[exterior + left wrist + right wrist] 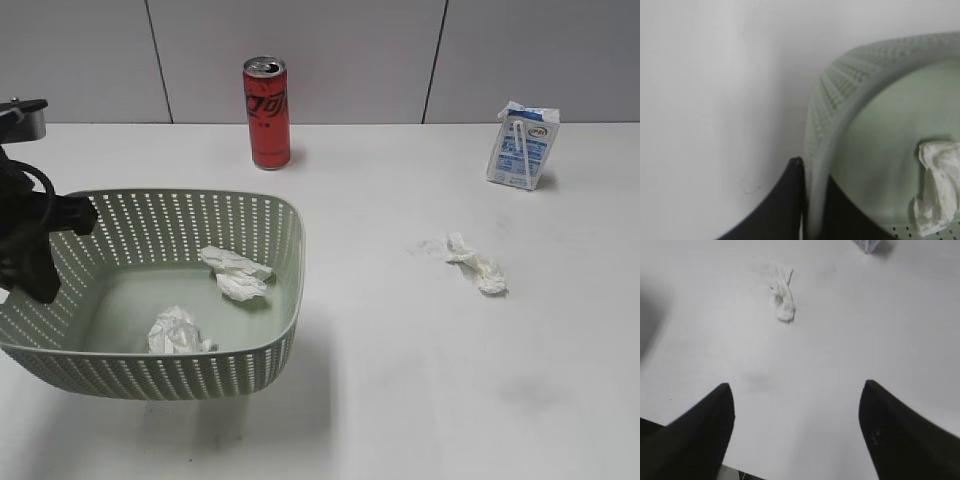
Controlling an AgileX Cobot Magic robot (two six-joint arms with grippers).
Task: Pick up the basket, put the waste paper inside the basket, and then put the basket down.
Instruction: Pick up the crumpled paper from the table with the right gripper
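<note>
Surface [400, 380] white, carries everything except the basket and its wads. Basket [270, 290] at 8 o'clock, tilted, near side lifted above its shadow; left claw [807, 200] clenched on its left rim. Can [266, 98] at 12, upright. Carton [523, 146] at 2. Two paper wads in basket [235, 272], [177, 332]; third [476, 264] on surface at 3, apart from basket. Right claw [796, 432] released, hovering above bare surface.
</note>
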